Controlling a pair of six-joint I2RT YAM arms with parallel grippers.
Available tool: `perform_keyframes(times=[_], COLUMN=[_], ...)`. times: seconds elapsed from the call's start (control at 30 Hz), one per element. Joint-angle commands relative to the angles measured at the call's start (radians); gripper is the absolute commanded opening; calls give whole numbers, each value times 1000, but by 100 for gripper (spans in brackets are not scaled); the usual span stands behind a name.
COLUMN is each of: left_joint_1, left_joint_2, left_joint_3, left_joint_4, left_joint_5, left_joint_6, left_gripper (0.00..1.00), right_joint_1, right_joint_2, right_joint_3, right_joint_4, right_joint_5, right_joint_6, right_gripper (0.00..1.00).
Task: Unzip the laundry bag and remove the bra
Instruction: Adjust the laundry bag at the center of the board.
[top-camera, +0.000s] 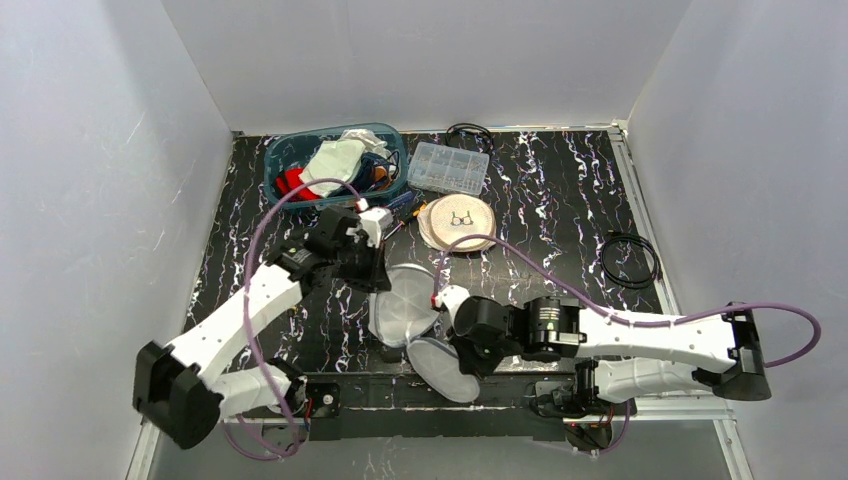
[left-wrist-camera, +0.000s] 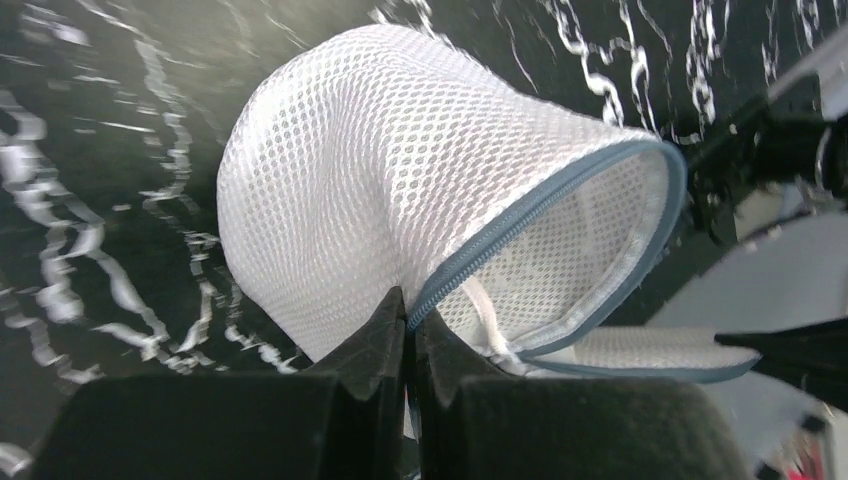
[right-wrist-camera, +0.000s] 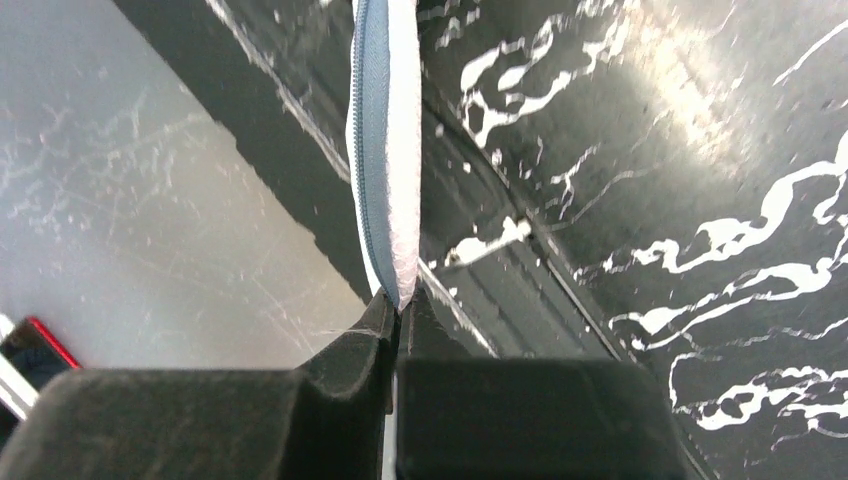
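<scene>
Left gripper (left-wrist-camera: 408, 305): closed on the laundry bag (left-wrist-camera: 350, 160) rim; hold firm.
Right gripper (right-wrist-camera: 398, 300): pinching the other zipper edge (right-wrist-camera: 372, 150); draw it away slowly.
Bra: hidden; widen the mouth first.

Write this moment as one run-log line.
left gripper: shut on white round mesh laundry bag | right gripper: shut on its grey-blue zipper edge | bag: mouth open | bra: not visible

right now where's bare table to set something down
Bare tabletop runs between the round mat and the cable coil, and in a strip left of the left arm in front of the blue bin. Crowded: bin, organizer box and mat at the back, and the laundry bag at centre front.
</scene>
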Motion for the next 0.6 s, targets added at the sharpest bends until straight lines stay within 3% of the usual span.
perform_keyframes(times=[0.0, 0.07, 0.13, 0.17, 0.23, 0.37, 0.43, 0.57], left_joint_1=[2, 2, 2, 1, 1, 1, 1, -4], left_joint_2=[-181, -222, -233, -230, -215, -156, -121, -41], left_joint_3=[133, 214, 314, 368, 471, 675, 750, 863], left_joint_4=[-167, -234, -302, -336, -396, -495, -529, -589], left_joint_5=[-302, -399, -464, -488, -521, -552, -560, -543], left_joint_6=[-46, -46, -36, -33, -30, -57, -89, -181], left_gripper=[0, 0, 0, 0, 0, 0, 0, 0], right_joint_1=[-33, -75, -116, -127, -145, -163, -168, -180], right_joint_2=[53, 58, 48, 38, 12, -47, -99, -235], right_joint_3=[96, 101, 96, 91, 87, 75, 43, -59], right_joint_4=[129, 203, 278, 311, 361, 401, 425, 503], right_joint_5=[114, 116, 104, 104, 111, 169, 221, 310], right_joint_6=[-44, -45, -49, -49, -50, -42, -25, 36], right_gripper=[1, 4, 22, 39, 62, 90, 97, 99])
